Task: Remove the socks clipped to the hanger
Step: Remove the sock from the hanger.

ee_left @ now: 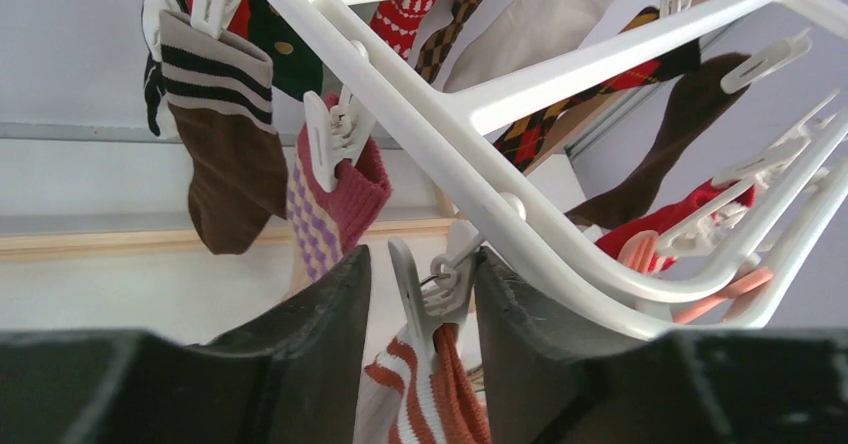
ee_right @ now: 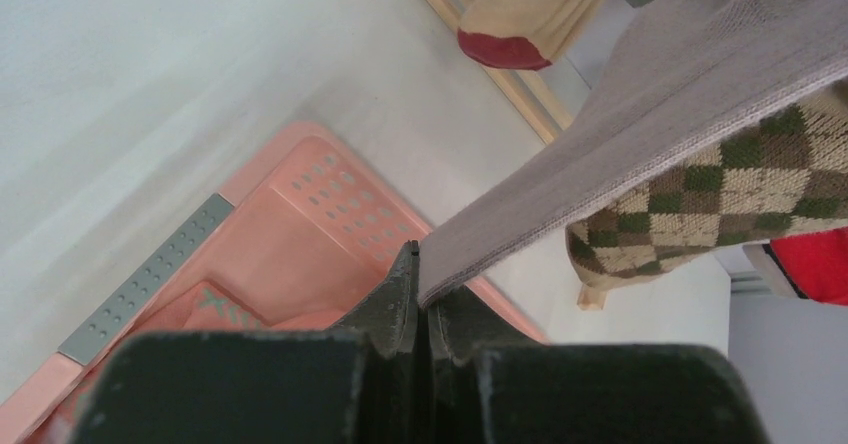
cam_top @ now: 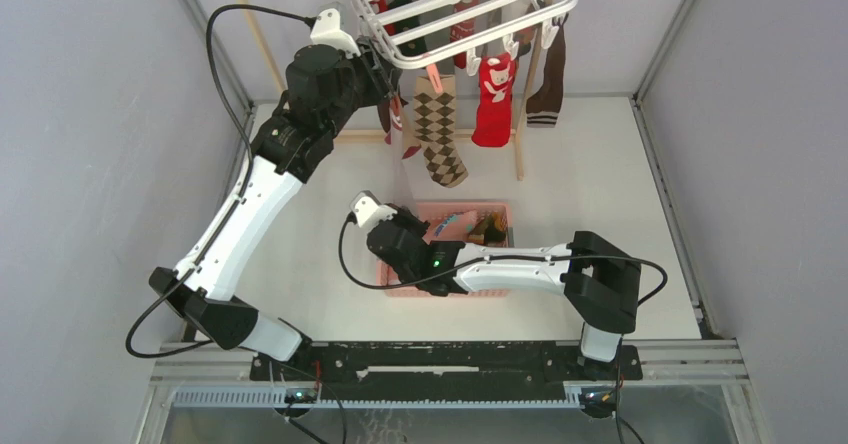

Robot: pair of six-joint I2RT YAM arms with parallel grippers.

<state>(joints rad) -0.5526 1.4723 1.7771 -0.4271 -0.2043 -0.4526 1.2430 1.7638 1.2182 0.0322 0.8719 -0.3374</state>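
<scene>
Sock: orange-and-white striped knit sock (ee_left: 430,404), hanging from a small white plastic clip (ee_left: 425,284) at the left edge of the white plastic rectangular hanger (ee_left: 420,129), above the far edge of the white table (cam_top: 620,164).
Handling: soft, light and stretchy; probably slips free only once the clip is squeezed. Best hold looks like the cuff, just under the clip.
Left gripper (ee_left: 422,254): fingers apart, straddling the clip, holding nothing.
Right gripper (ee_right: 420,264): pinched tight on a taut grey knit sock (ee_right: 640,134), over the pink slatted plastic basket (ee_right: 330,194).
</scene>
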